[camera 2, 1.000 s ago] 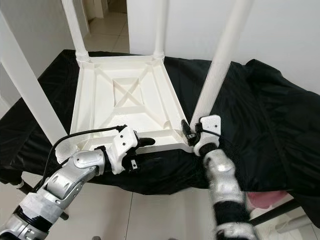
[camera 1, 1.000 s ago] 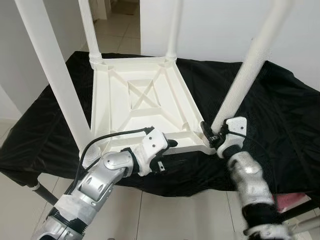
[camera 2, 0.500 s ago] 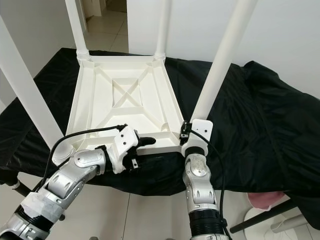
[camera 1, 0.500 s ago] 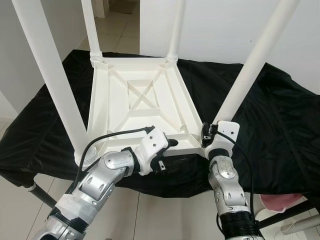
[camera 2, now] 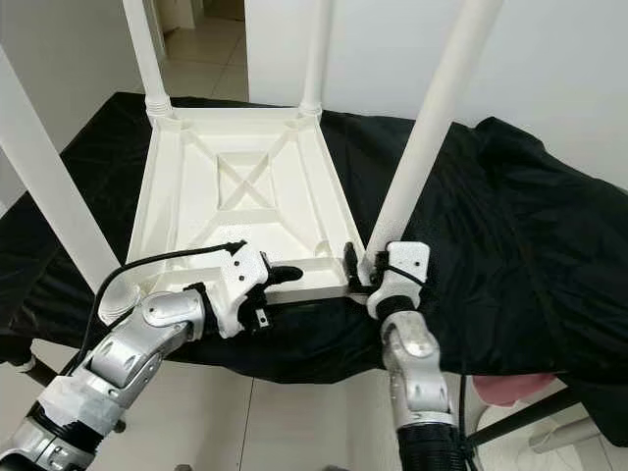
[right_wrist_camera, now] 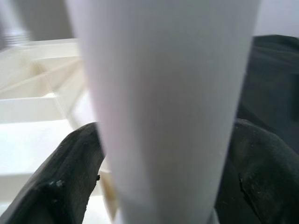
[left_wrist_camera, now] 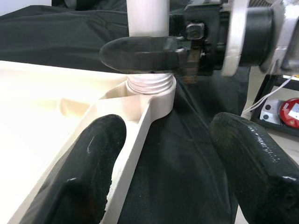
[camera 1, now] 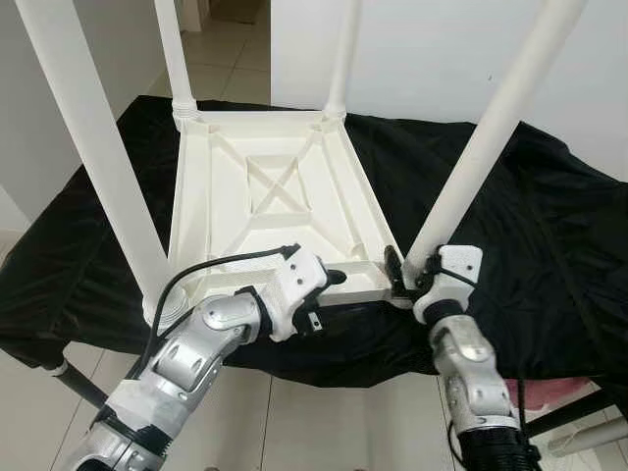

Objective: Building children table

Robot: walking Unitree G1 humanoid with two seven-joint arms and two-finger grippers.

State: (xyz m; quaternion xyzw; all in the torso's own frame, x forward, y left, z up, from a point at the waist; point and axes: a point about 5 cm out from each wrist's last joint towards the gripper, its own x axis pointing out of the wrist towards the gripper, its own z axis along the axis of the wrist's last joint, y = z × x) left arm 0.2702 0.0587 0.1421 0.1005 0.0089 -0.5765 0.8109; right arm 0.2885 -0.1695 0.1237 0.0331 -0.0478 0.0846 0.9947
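table [camera 1: 265, 211] white, upside down, legs up; right tool [camera 1: 412, 277] pinching near leg [camera 1: 491, 137], left tool [left_wrist_camera: 163, 163] spread.

A white table leg [right_wrist_camera: 163, 107] is standing between the right gripper's [right_wrist_camera: 161, 163] black fingers [right_wrist_camera: 65, 177], white tabletop underside [right_wrist_camera: 32, 112] lying behind

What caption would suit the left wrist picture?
Left gripper open astride the upturned table's rim; right gripper at the near leg.

table top [camera 1: 265, 211] cream-white | legs [camera 1: 491, 147] white | cloth [camera 1: 549, 226] black
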